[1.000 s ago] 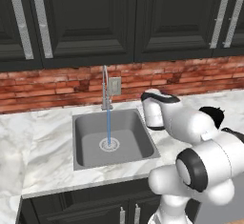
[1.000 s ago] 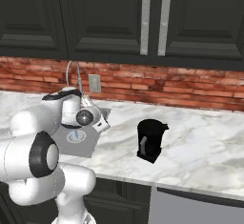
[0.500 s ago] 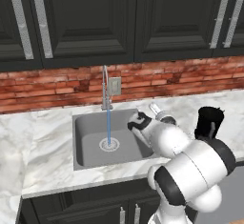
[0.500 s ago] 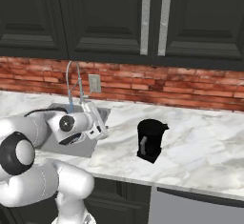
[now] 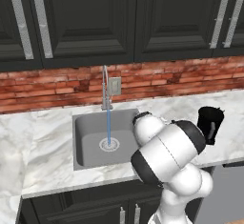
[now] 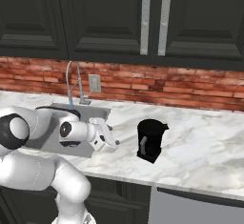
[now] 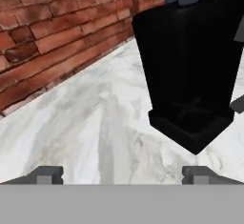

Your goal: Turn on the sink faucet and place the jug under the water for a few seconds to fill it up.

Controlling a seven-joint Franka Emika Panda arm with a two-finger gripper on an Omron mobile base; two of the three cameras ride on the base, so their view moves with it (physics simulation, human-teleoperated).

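Simulated kitchen with white marble bench below a red brick wall and dark cabinets. The faucet stands upright behind the sink; water falls as 1 thin blue stream onto the drain. The jug stands upright on the bench to the right of the sink, well apart from the stream, its handle towards the bench's front edge. The tool is low over the bench between sink and jug, pointed at the jug, near it but not touching. In the hand view the 2 fingertips stand wide apart with bare marble between them; the tool is open and holds nothing.
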